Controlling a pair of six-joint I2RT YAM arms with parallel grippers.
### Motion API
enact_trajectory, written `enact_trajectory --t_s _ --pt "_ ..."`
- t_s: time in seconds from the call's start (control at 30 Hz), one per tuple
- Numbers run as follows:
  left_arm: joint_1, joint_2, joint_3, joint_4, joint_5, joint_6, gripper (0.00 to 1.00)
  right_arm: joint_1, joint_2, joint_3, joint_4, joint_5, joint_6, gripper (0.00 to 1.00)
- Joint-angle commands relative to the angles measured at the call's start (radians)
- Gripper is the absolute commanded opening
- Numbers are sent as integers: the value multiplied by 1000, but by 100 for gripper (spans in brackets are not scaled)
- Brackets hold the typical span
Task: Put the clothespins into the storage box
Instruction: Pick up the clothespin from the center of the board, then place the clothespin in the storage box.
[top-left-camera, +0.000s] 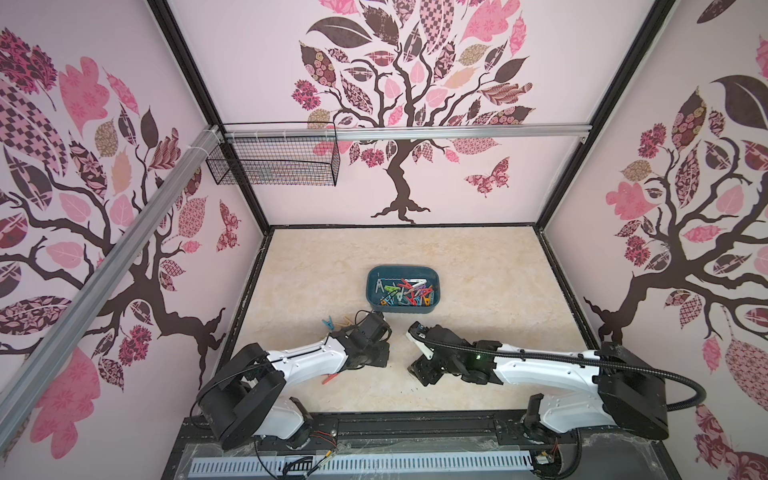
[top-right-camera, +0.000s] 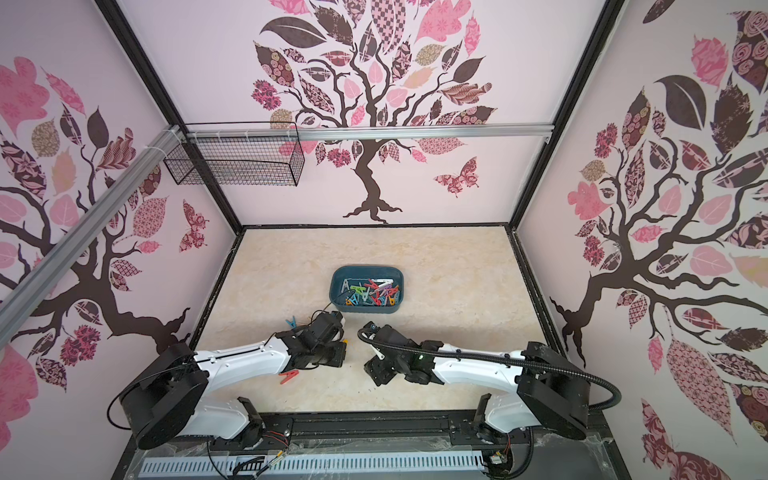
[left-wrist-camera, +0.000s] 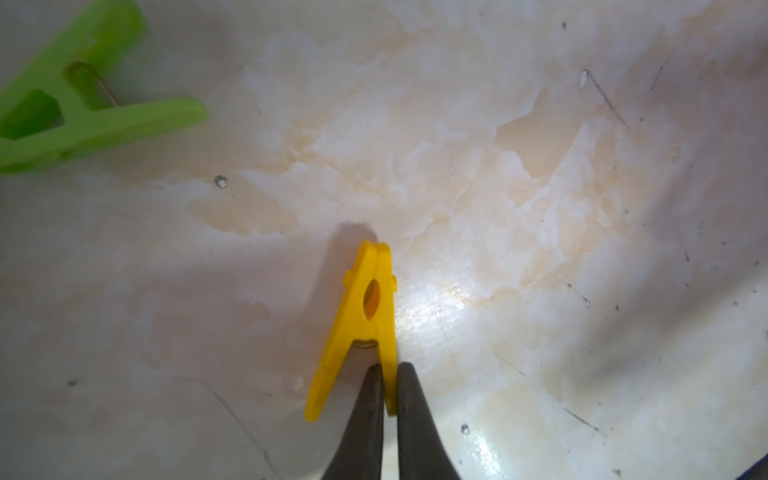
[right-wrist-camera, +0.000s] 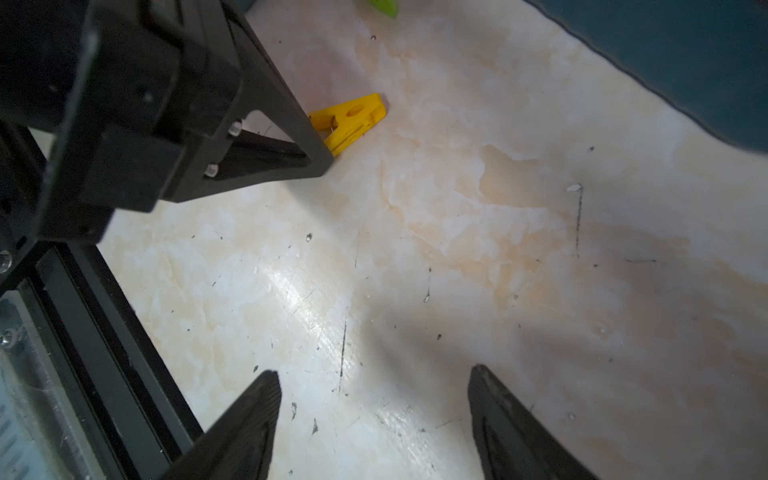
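Left wrist, yellow clothespin (left-wrist-camera: 353, 316) pointing beyond hand (left-wrist-camera: 390, 384)

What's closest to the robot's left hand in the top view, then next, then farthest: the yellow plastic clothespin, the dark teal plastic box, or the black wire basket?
1. The yellow plastic clothespin: pinched in the left hand.
2. The dark teal plastic box: sitting just past the hand.
3. The black wire basket: hanging high in the back corner.
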Motion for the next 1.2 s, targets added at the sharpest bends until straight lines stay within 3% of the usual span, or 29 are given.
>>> enact_trajectory --t_s 0.0,0.2,0.37,0.87,0.97,1.07,1.17 --pt "-4 -51 22 -51 8 12 4 -1 -26 18 -1 24 14 75" --pt "20 -155 124 -126 -63 48 0 -7 -32 42 33 103 3 75" --pt "160 -153 192 -90 -12 81 0 -83 14 101 53 157 67 75" --pt "288 178 529 -9 -3 208 1 -194 249 339 41 304 41 78" --pt "298 225 566 -4 0 214 5 -199 242 335 50 294 37 78" --pt "305 255 591 -9 -18 221 25 -200 237 326 47 285 35 78" --pt "307 236 602 -32 -39 228 35 -201 224 309 52 266 39 78"
